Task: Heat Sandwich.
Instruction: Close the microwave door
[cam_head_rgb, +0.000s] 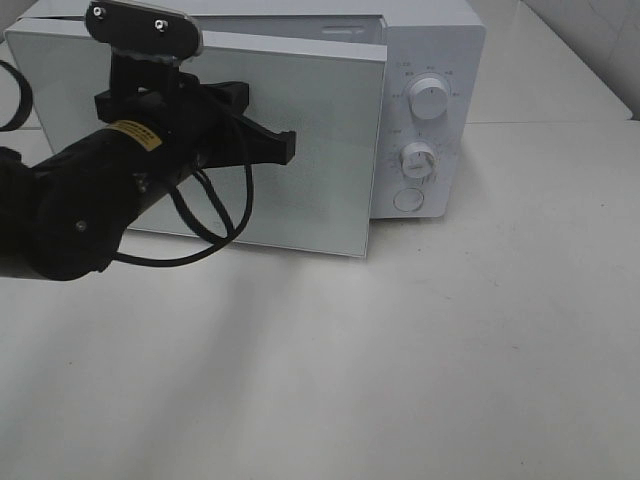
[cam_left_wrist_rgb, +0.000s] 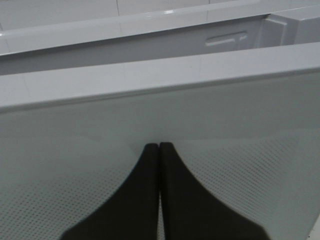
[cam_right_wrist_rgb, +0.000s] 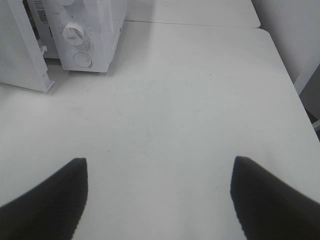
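Observation:
The white microwave (cam_head_rgb: 432, 50) stands at the back of the table, its glass door (cam_head_rgb: 320, 150) swung partly out from the body. My left gripper (cam_head_rgb: 291, 147) is shut, and its black fingertips rest against the door's outer face. In the left wrist view the two fingers (cam_left_wrist_rgb: 150, 200) lie pressed together against the dotted door (cam_left_wrist_rgb: 235, 165), with a strip of the cavity showing above the door's top edge. My right gripper (cam_right_wrist_rgb: 160, 161) is open above bare table, off to the right of the microwave (cam_right_wrist_rgb: 100, 30). The sandwich is hidden from every view.
On the microwave's right panel are two round knobs (cam_head_rgb: 428, 98) (cam_head_rgb: 418, 158) and a round button (cam_head_rgb: 408, 199). The white table (cam_head_rgb: 450, 350) stretches in front and to the right. Its far right edge (cam_right_wrist_rgb: 295, 85) shows in the right wrist view.

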